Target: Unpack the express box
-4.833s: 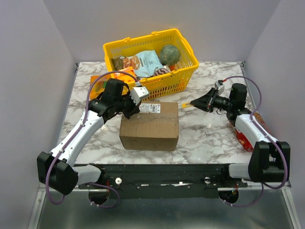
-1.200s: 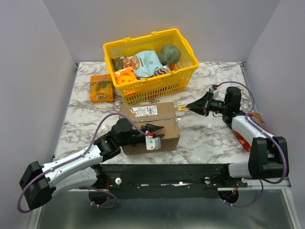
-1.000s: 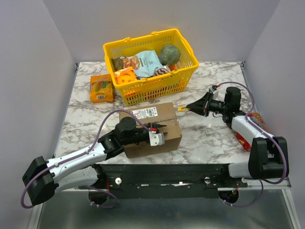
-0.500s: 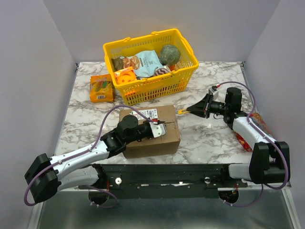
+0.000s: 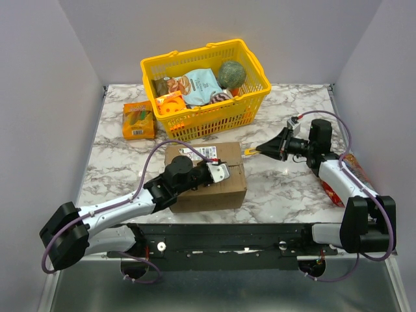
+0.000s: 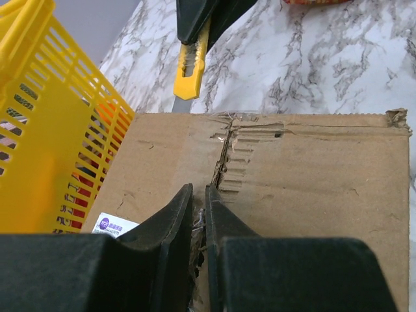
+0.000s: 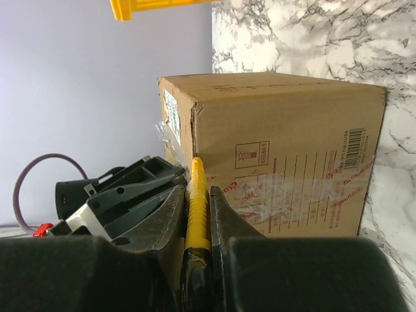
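Nearest, the left gripper [image 6: 198, 190] lies on top of the box [image 5: 211, 198], which sits on the table just in front of the arm bases. Its jaws are almost together over the ragged centre seam. Whether they pinch a flap edge or only a shred of tape, I cannot tell.

If it is only torn lip or tape, a pull would likely rip the cardboard instead of raising a flap. Nothing pins the box down, so a firmer pull could drag or tip the whole thing.

Beyond it, the right gripper [image 5: 263, 149] is clamped on a yellow knife [image 6: 190, 68], whose tip is at the far edge of the box and in line with that seam. A push along the seam would run the knife straight at the left fingers [image 6: 170, 218]. A deep push could cut whatever is packed inside, or shove the box off line. The basket [image 5: 214, 114] stands close behind, leaving little room for a far flap to fold back.

As for writing, the white label [image 5: 195, 151] on the lid carries a barcode and small print, too fine to read. The right wrist view shows a barcode [image 7: 354, 148] on the box's side, a boxed symbol and red lettering on clear tape, none of it legible. The bag [image 5: 198, 84] in the basket and the orange carton [image 5: 138, 120] on the far left are printed too, but unreadable.
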Controlling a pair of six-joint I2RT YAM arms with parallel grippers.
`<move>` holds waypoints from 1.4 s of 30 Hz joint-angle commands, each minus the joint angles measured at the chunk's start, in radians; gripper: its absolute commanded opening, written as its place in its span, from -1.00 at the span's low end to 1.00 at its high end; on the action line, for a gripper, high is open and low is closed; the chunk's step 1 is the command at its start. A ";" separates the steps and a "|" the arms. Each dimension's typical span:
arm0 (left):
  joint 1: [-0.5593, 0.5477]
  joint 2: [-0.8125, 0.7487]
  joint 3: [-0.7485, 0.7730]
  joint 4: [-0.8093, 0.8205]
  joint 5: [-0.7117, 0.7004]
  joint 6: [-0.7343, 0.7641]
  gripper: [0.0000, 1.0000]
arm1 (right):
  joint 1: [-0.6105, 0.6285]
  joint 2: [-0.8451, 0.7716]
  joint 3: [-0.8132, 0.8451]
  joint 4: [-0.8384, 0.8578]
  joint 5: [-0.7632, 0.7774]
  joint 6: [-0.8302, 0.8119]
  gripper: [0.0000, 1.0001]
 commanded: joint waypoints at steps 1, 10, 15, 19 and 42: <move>0.019 0.087 -0.017 -0.005 -0.195 0.017 -0.65 | 0.022 -0.025 -0.001 -0.110 -0.084 -0.040 -0.99; 0.039 0.131 0.006 0.009 -0.253 -0.017 -0.74 | 0.019 -0.044 0.004 -0.165 -0.090 -0.049 -0.99; 0.047 0.156 0.016 0.003 -0.276 -0.031 -0.76 | 0.013 -0.059 0.010 -0.202 -0.111 -0.066 -0.99; 0.058 0.165 0.019 -0.001 -0.296 -0.038 -0.80 | -0.004 -0.077 0.018 -0.274 -0.122 -0.107 -0.99; 0.062 0.226 0.082 -0.051 -0.269 -0.081 -0.87 | -0.027 -0.096 0.073 -0.423 -0.176 -0.204 -0.99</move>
